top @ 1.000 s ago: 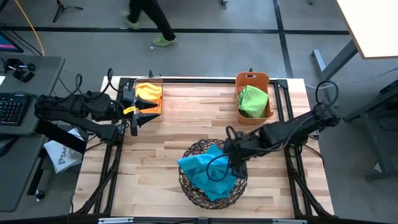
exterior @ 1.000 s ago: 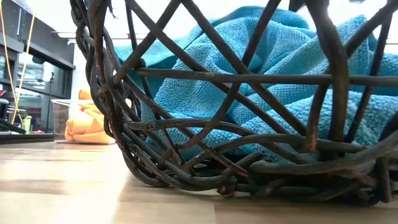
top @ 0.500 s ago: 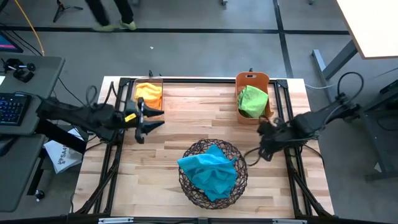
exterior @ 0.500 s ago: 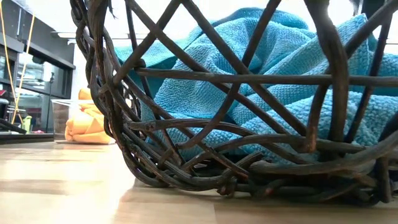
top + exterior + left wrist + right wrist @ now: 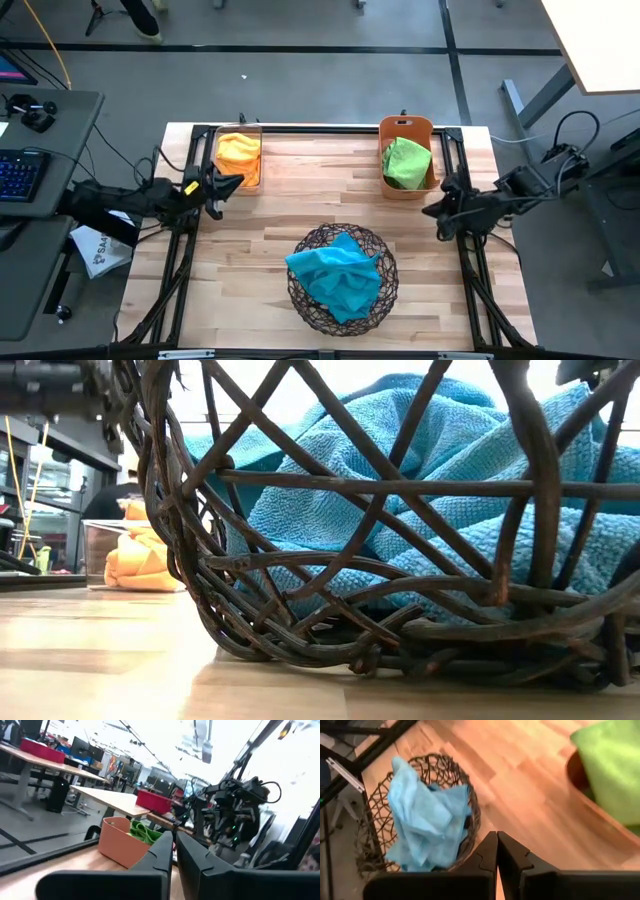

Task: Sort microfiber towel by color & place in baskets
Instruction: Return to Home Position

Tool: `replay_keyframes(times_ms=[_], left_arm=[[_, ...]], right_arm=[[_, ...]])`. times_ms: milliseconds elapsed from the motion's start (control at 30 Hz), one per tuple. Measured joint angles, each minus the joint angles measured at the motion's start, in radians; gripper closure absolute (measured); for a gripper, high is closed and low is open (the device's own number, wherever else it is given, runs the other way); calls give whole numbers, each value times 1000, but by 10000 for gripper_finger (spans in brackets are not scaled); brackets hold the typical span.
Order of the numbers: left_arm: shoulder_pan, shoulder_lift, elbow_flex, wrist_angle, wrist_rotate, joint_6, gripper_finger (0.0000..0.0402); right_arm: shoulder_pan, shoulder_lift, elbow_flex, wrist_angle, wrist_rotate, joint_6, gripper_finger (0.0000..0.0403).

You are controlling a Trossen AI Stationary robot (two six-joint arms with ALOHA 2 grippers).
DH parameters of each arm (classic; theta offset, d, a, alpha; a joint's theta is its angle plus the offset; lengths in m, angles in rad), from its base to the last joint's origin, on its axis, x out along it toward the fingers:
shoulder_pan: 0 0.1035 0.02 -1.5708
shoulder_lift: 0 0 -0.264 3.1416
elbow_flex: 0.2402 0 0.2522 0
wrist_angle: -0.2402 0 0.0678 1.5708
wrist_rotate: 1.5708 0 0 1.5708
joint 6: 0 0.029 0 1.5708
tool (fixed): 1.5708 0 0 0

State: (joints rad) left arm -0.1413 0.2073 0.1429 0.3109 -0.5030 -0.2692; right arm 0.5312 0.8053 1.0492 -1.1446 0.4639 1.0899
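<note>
High view, table (image 5: 300, 205) of pale wood planks: you have all three colours binned. Blue towels (image 5: 335, 272), soft and crumpled with a fine-looped pile, lie heaped in the round dark wire-mesh bowl (image 5: 385, 295), mid-width toward the near edge, with one corner draped over its rim. Orange towel (image 5: 238, 150) sits lumped in the clear rectangular bin (image 5: 216, 165) at the back-left corner. Green towel (image 5: 405, 162) is bunched in the salmon plastic bin (image 5: 405, 125) at back right.

Left gripper (image 5: 230, 183) is at the table's left edge, just beside the clear bin's near end. Left wrist view shows its dark fingers closed tip to tip w/ nothing between. Right gripper (image 5: 432, 212) is at the right edge, near the salmon bin's near corner. Right wrist view shows its fingers likewise meeting, empty. Both grippers are well apart from the bowl.

Low view: the bowl's woven strands fill the frame and its right side is cut off, so the blue pile shows only through the gaps. No. of cloths per bin — cannot tell; lower layers are hidden.
</note>
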Motion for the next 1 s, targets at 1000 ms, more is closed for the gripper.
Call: replay_keyframes(times_ms=[1000], left_arm=[[0, -203, -126, -134, -24, -191, 397]], right_arm=[[-316, -697, -850, 1075, -252, -688, 403]])
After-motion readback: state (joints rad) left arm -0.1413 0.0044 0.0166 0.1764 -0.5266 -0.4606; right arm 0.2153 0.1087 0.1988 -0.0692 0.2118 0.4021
